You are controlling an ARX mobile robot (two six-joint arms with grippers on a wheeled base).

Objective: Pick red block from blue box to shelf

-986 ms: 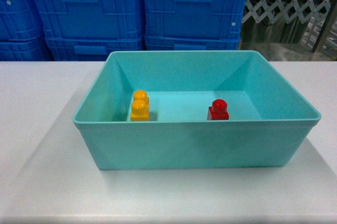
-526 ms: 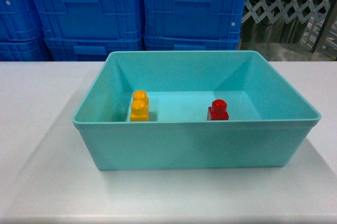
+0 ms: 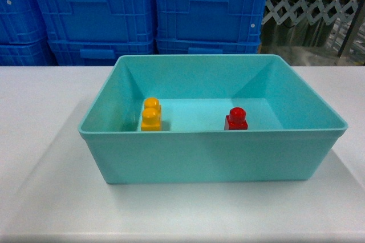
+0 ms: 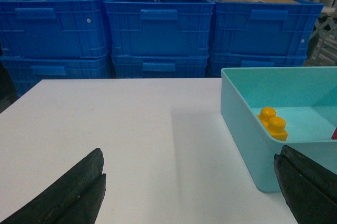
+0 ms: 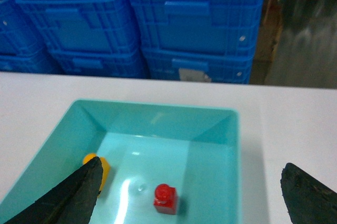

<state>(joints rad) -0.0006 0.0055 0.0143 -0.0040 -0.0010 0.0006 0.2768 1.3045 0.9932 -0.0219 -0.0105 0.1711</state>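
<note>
red block (image 5: pixel 165 199) upright in box (image 3: pixel 212 153) | judged light, rigid, slick | pinch flat sides below stud | right end effector (image 5: pixel 192 195) agape, empty | left end effector (image 4: pixel 189 195) agape over table (image 4: pixel 131 129)

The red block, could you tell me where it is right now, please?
In the head view the red block stands on the floor of the blue box, right of centre, with the yellow brick apart to its left.
</note>
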